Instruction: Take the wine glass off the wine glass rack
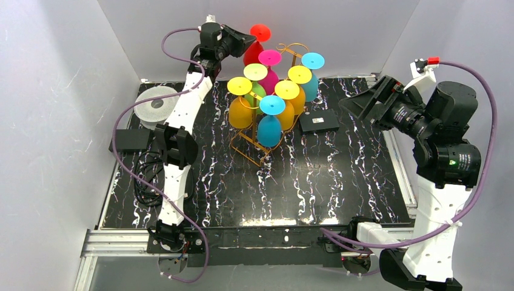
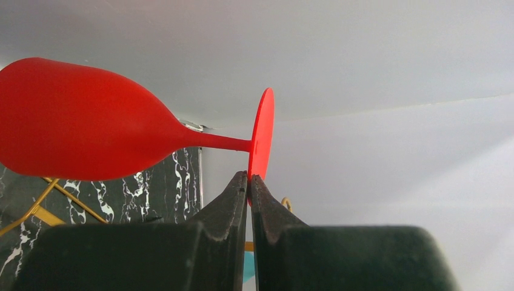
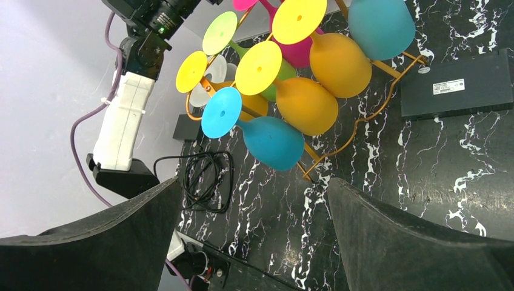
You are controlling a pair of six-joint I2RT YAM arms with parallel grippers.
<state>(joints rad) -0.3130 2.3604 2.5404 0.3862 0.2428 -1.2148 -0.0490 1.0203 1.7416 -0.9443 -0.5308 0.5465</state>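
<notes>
Pinching the foot's edge of the red wine glass (image 2: 79,121), the left gripper (image 2: 249,179) is holding it with jaws almost together. In the wrist view the stem is running crosswise, bowl away to one side. The glass is hanging at the far-left top of the wine glass rack (image 1: 248,154); whether it is touching the wire I cannot tell. The right gripper (image 1: 363,103) is hovering wide and empty, well apart, so the lift-away is looking like the left arm's job. Other glasses (image 1: 269,128) are filling the rack.

Flat blk box (image 1: 319,121) on marble tbl (image 1: 339,182); white ribbed disc (image 1: 156,104) far left.
</notes>
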